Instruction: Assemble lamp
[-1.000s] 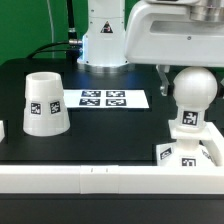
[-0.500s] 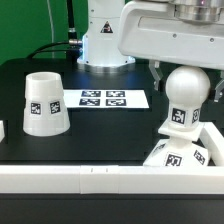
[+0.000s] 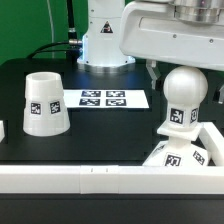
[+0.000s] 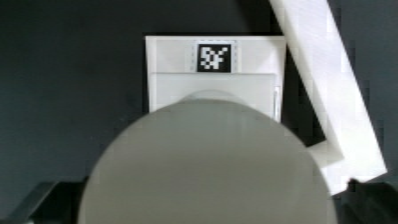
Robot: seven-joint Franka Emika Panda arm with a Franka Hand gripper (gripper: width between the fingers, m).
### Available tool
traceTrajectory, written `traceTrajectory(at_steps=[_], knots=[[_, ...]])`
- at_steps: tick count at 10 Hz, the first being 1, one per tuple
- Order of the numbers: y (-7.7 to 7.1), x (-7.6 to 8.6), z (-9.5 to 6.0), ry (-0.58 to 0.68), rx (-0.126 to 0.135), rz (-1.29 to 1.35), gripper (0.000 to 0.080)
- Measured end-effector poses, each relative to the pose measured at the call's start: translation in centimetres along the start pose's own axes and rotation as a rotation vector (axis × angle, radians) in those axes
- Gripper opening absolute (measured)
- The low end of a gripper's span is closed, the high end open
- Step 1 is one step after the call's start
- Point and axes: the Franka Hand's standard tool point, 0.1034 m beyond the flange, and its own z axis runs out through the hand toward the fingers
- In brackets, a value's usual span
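The round white bulb [image 3: 186,90] stands upright with its tagged neck [image 3: 181,117] on the flat square base [image 3: 172,156] at the exterior view's right. The base sits in the corner of the white border bars and looks slightly turned. My gripper [image 3: 186,84] comes down from above, its jaws on either side of the bulb's globe, open. In the wrist view the bulb [image 4: 205,160] fills the frame between the dark fingers [image 4: 50,202], with the tagged base [image 4: 214,75] beneath it. The cup-like shade [image 3: 45,103] stands alone at the exterior view's left.
The marker board [image 3: 103,98] lies flat at the table's back middle. A long white border bar [image 3: 90,178] runs along the front, and another [image 3: 212,138] slants beside the base; it shows in the wrist view [image 4: 329,80]. The robot's pedestal [image 3: 102,35] stands behind.
The bulb has shifted a little toward the exterior view's left with my gripper around it, and the base beneath has shifted and turned slightly. The shade has not moved.
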Motion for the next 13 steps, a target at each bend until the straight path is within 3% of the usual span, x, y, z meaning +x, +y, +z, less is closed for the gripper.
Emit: traceTrajectory(at_steps=[2, 3, 5, 6, 13], knots=[[1.2, -1.5, -1.3, 0.015, 0.012, -0.130, 0.0698], [2.2, -2.0, -2.1, 0.015, 0.034, -0.186, 0.0699], [5.0, -2.0, -2.9, 0.066, 0.053, -0.305, 0.0699], [6.5, -2.7, -2.5, 0.056, 0.046, -0.292, 0.0699], [6.3, -2.7, -2.4, 0.055, 0.045, -0.308, 0.0699]])
